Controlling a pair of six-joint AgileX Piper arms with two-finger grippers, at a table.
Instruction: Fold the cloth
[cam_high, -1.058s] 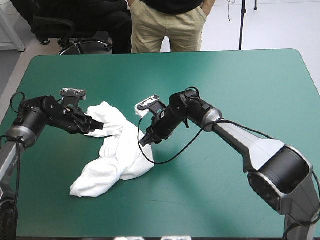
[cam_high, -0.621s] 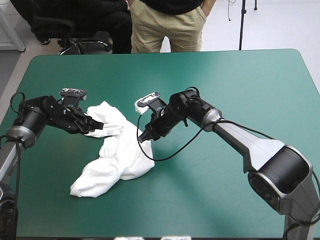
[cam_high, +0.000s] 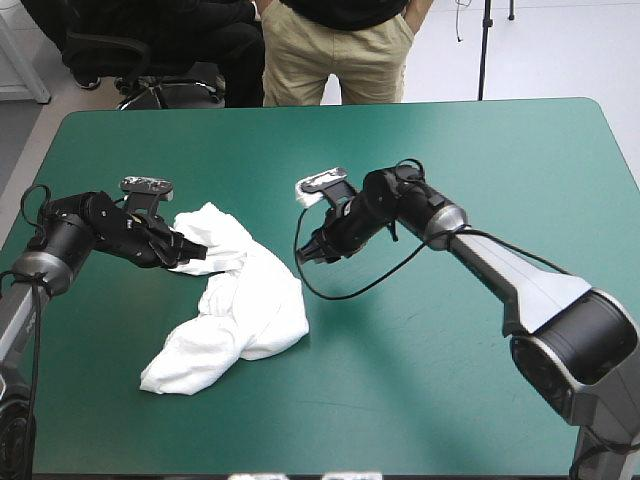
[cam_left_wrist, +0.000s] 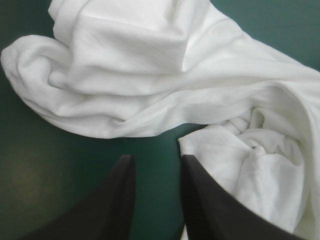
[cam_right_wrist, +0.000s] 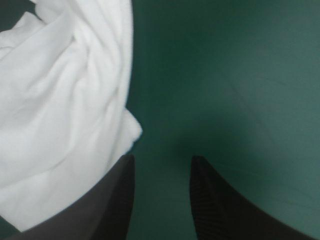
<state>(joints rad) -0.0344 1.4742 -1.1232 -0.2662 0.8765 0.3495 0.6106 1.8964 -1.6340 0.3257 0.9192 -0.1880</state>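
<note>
T-shirt (cam_high: 240, 300) crumpled on teal-green cover (cam_high: 450, 380); left gripper (cam_left_wrist: 156, 159) slightly apart at its edge (nothing pinched); right gripper (cam_right_wrist: 162, 159) likewise apart, empty, just beside the heap.

Table with a teal-green cover, one white T-shirt lying on it.

The table (cam_high: 480, 150) has rounded far corners, and its cover (cam_high: 420, 400) lies flat and smooth from edge to edge. The T-shirt (cam_high: 245, 310) rests directly on the cover in the left half, a crumpled heap well apart from every edge. Its far part is bunched in thick folds. From there the cloth runs toward the near edge, swelling into a rounded lump near the table's middle and ending in a flatter tail that points to the near left corner. The wrist views show soft, deep folds, with teal-green cover between two lobes of the cloth.
</note>
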